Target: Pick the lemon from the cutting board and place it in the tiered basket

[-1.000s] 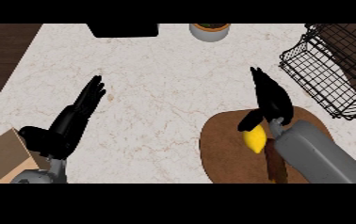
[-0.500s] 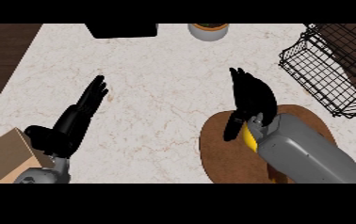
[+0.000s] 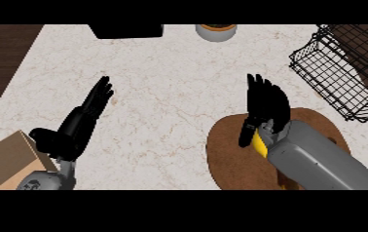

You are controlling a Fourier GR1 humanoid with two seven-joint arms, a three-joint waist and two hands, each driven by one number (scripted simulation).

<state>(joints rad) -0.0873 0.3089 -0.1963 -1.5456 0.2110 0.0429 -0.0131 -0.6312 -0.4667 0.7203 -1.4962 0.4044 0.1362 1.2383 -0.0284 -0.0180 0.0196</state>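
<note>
Head view shows the right hand (image 3: 266, 105) above the far edge of the round brown cutting board (image 3: 237, 163), fingers straight and spread, holding nothing. Only a yellow strip of the lemon (image 3: 258, 144) shows on the board, just under the wrist and beside the thumb. Wire tiered basket (image 3: 332, 75) stands at right. Left hand (image 3: 81, 124) rests open at left.

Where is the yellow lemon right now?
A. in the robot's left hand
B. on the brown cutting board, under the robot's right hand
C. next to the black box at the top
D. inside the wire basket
B: the lemon shows as a yellow sliver on the cutting board, mostly hidden beneath the right hand.
</note>
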